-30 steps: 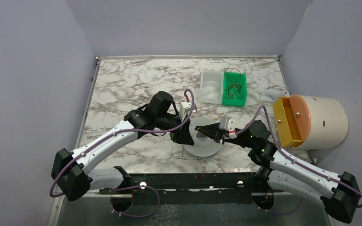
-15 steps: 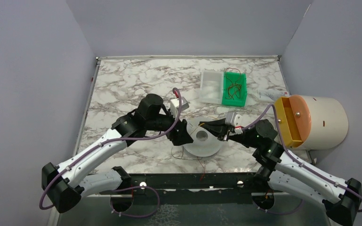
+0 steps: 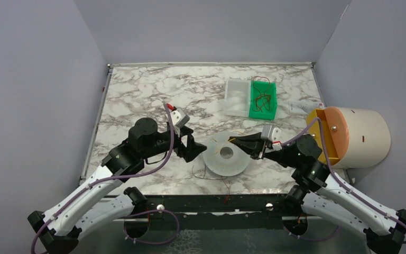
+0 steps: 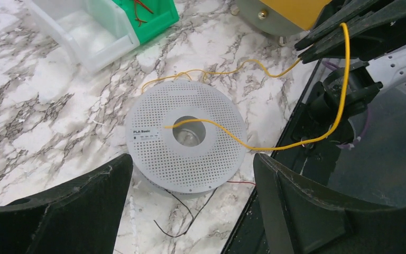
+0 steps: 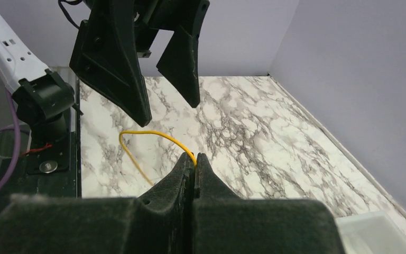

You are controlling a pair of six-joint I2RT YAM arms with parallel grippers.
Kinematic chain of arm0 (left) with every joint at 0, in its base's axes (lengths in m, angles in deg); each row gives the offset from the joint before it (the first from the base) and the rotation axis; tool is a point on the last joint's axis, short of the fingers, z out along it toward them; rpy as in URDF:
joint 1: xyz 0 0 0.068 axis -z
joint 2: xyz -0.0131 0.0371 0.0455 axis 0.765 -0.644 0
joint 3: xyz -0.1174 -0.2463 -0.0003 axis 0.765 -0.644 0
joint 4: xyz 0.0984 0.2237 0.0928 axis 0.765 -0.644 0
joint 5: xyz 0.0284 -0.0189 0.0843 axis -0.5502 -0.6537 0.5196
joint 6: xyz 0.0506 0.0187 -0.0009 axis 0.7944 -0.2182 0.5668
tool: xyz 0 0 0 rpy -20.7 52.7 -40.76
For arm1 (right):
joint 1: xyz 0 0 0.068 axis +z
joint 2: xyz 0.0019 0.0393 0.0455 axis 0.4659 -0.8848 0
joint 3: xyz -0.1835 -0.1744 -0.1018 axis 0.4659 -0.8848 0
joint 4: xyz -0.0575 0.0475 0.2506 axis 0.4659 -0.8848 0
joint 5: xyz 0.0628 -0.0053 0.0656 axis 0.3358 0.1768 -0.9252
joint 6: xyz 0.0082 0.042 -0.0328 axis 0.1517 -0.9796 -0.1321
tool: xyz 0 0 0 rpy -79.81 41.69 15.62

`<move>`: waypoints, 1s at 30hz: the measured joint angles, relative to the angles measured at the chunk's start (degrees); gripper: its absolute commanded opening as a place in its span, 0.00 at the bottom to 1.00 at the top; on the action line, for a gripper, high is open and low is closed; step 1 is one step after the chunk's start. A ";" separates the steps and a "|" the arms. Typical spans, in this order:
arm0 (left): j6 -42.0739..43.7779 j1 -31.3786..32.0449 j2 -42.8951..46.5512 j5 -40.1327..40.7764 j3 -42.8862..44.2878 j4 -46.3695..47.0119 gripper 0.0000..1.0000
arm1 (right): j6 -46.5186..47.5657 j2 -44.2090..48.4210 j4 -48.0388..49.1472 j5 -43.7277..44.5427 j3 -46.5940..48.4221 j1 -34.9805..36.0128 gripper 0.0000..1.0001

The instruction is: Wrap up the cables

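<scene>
Left wrist view is showing the perforated white spool [image 4: 185, 159] lying flat on the marble bench [image 4: 31, 116], framed between my left jaws. Those jaws are hanging wide apart just left of it and holding nothing. A yellow cable [image 4: 275, 144] is running from its free tip just left of the spool's centre hole, out over its near-right rim and up in a loose loop to my right jaws. They are pinching it tight just right of the spool. A second yellow run is curving round the spool's far edge toward the same pinch. In the right wrist view the two tips are pressing flat together with the wire coming out between them. Thinner dark strands [image 4: 189, 216] are lying on the bench at the spool's near edge. More reddish cables [image 3: 261, 99] are sitting in the green bin [image 3: 261, 115] at the far right, beside a clear bin [image 3: 236, 103].

I am judging the yellow cable as almost weightless. It is springy enough to be holding its own arc, yet far too limp to push, so it is going to follow only when pulled. Being so thin and smooth, it is likely to slip out of a loose pinch, so a firm hold close to a short free length is suiting it best. The spool looks light and may be sliding if I tug, so my left jaws ought to be steadying its rim.
</scene>
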 measured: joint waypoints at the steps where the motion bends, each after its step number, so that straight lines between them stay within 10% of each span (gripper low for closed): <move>1: 0.00 0.00 1.03 0.57 -0.79 0.37 0.87 | 0.00 0.26 -0.59 -0.02 0.28 -0.02 0.01; 13: 1.81 0.00 9.99 -0.31 -9.53 5.14 0.90 | -1.14 0.48 -7.67 -8.52 7.39 -0.02 0.01; 30: 5.27 0.00 8.59 -21.64 -11.61 12.87 0.89 | -7.48 -9.68 -15.43 -27.19 19.65 -0.02 0.01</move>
